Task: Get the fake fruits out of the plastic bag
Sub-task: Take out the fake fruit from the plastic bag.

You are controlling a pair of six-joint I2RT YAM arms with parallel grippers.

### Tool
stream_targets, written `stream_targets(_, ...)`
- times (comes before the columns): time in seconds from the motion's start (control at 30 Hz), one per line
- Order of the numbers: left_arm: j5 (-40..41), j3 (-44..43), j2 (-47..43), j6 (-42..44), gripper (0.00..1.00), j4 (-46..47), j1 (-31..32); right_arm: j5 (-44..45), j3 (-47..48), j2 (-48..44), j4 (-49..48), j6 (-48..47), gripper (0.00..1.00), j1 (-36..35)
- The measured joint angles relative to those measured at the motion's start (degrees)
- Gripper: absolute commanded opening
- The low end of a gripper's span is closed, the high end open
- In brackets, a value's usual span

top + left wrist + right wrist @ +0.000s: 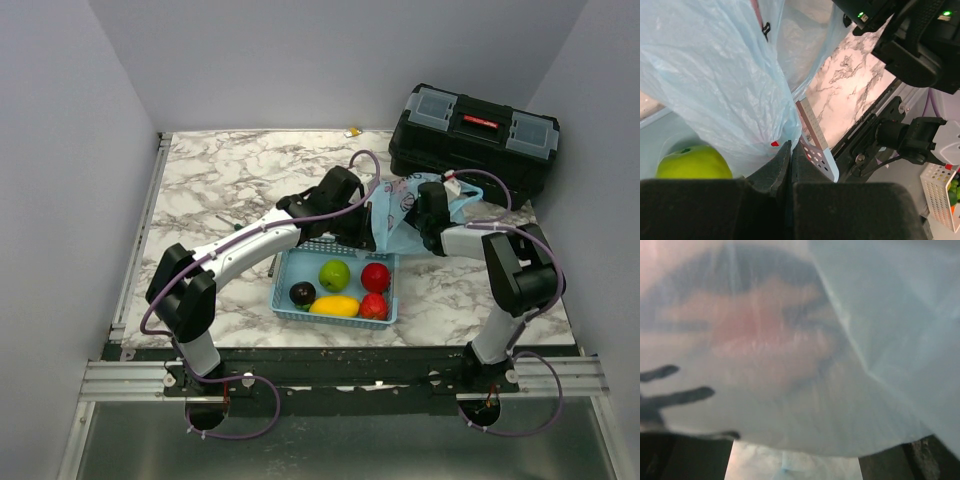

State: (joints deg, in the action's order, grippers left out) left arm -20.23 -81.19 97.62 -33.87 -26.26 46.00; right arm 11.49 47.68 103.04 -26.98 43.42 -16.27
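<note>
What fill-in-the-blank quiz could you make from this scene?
The basket holds ___ fruits.
The left gripper grips the plastic bag, which looks light ___.
The apple nearest the dark plum is ___.
The toolbox at the far right is ___.
Missing: five; blue; green; black.

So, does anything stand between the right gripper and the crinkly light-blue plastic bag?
Nothing visible does. The translucent light-blue plastic bag fills the right wrist view, draped directly before the open right gripper. The left gripper pinches its film over the rigid light-blue latticed basket.
</note>
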Motion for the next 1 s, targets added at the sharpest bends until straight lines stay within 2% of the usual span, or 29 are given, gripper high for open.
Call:
stream_targets(0.3,0.11,-4.28,0.44,0.39,0.00,-1.14,0.68,-6.97,1.38,6.64,-13.00,-3.61,0.92,0.00)
stream_targets(0.47,0.15,-7.23,1.11,0.83,0.00,-2.21,2.51,-6.14,8.46,12.37,-12.13,-2.95,0.92,0.00)
stream_targets(0.6,0.20,-8.79,1.31,1.27,0.00,-3.08,4.13,-1.14,9.11,12.28,-10.69,-1.92,0.93,0.02)
stream_targets(0.77,0.33,-9.53,1.33,1.73,0.00,-3.72,4.85,6.01,2.51,7.23,-9.35,1.36,0.92,1.92)
stream_targets(1.0,0.33,-13.53,3.06,1.97,0.00,-5.20,4.87,17.00,-9.05,-8.85,-7.43,5.84,0.92,8.31)
